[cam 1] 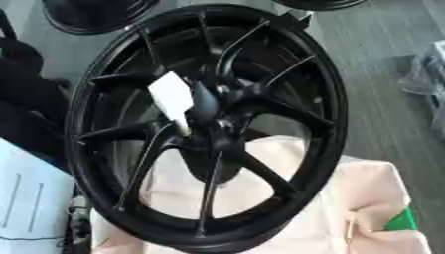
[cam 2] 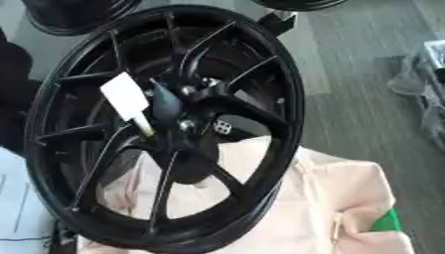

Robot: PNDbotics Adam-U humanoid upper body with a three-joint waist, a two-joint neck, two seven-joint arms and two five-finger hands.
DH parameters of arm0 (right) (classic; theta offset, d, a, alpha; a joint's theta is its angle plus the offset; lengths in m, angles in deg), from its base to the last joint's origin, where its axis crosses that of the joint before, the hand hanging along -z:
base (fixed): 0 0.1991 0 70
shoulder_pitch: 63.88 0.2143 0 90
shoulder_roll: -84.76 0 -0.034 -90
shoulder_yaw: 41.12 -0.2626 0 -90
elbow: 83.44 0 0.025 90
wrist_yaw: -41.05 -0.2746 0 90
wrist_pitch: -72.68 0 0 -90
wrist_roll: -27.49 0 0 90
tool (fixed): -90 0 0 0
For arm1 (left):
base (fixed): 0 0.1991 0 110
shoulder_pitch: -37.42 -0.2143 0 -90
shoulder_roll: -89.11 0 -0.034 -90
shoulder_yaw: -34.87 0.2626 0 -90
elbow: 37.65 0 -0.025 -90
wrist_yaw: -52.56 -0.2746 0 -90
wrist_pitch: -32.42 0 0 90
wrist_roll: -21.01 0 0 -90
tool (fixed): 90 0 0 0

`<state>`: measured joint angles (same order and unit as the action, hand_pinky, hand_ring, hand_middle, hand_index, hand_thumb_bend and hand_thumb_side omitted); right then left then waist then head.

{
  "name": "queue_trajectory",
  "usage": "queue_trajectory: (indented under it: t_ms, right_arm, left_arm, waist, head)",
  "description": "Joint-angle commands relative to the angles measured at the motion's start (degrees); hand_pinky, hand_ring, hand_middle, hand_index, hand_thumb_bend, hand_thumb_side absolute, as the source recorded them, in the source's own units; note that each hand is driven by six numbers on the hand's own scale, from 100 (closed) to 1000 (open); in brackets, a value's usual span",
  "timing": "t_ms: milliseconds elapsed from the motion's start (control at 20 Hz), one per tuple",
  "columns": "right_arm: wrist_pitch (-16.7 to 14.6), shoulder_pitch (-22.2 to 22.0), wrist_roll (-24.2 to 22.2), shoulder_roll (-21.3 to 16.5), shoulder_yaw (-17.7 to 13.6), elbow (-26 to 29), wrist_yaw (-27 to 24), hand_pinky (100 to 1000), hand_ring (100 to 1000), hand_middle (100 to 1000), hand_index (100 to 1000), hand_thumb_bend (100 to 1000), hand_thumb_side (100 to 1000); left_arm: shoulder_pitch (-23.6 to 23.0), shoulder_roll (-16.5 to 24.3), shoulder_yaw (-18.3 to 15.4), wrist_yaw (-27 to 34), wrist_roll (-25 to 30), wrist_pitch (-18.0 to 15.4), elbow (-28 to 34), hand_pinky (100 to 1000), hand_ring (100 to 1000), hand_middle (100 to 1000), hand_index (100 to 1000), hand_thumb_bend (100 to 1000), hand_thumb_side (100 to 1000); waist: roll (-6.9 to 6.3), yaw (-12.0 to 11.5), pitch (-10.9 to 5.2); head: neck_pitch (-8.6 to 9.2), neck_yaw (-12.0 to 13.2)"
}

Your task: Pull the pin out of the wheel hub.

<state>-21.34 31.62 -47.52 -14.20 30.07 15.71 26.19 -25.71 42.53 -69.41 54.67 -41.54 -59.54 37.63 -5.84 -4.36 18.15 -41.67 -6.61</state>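
A black bulk, apparently the left arm (cam 1: 19, 94), comes in along the left edge and runs downward, mostly cut off by the border. Its outline is blurred, and no wrist or hand can be made out on it.

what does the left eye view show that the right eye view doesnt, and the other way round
Only the left eye view shows a wide strip of the pale blue sheet at the lower left; the right eye view has just a sliver of it. Only the right eye view shows a small pale patch behind the spokes near the hub. Both share the black wheel standing tilted on a pinkish cloth, the white tag at the hub with the dark pin beside it, a green bit at the lower right, and another black rim at the top left. No robot hand appears in either.
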Motion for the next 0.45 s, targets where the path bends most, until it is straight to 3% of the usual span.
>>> queue_trajectory:
  t_ms: [50, 450]
  right_arm:
    - [-0.05, 0.4, -0.35, -1.7, -0.19, 1.13, 0.1, 709, 624, 588, 728, 100, 603]
    - [-0.06, 1.06, -0.67, -1.46, 0.1, 1.11, -0.18, 709, 625, 589, 728, 100, 603]
  left_arm:
    - [1.17, 1.39, -0.25, 3.26, -4.56, 0.2, 3.36, 703, 723, 658, 713, 315, 461]
    - [1.84, -1.96, 2.31, 10.38, -17.52, 6.39, 12.68, 676, 712, 663, 712, 272, 488]
  waist:
    - [0.12, 0.02, -0.96]
    - [0.44, 0.61, -0.87]
  head:
    - [0.44, 0.23]
    - [1.07, 0.81]
